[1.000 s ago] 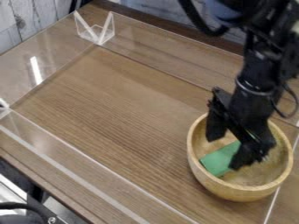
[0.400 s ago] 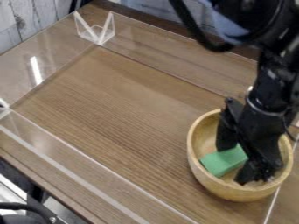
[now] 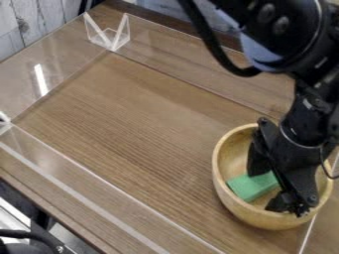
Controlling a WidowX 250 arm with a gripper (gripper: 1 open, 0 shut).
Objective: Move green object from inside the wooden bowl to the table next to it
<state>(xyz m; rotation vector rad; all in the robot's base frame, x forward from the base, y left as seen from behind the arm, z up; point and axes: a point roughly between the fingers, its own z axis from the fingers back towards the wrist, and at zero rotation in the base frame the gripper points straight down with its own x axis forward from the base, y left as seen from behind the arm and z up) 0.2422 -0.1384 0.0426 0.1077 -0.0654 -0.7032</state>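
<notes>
My black jaws [image 3: 288, 171] are down inside the wooden bowl [image 3: 221, 191], spread wide. I cannot see that they have hold of anything; one fingertip comes in close beside the green block [image 3: 252, 187], and whether it touches I cannot tell from this side. The block lies in the bowl, on the side toward the middle of the desk [image 3: 133, 119], partly hidden by my own fingers. The bowl itself sits toward the desk's lower right corner as the camera sees it, with bare wood stretching off to its left.

I take this to be the grasping step: I am lined up over the block, or nearly so, and the lift and the carry are both ahead of me. The jaws look to sit a little to the right of the block, so I judge that I should shift left until it lies between my fingertips, then go low enough to close on its sides rather than its top. If I close from here, I may pinch only an end and send it sliding along the curved wall, or drag the bowl by its rim. Once I have it firmly, I should rise straight clear of the rim before swinging left to the desk.
</notes>
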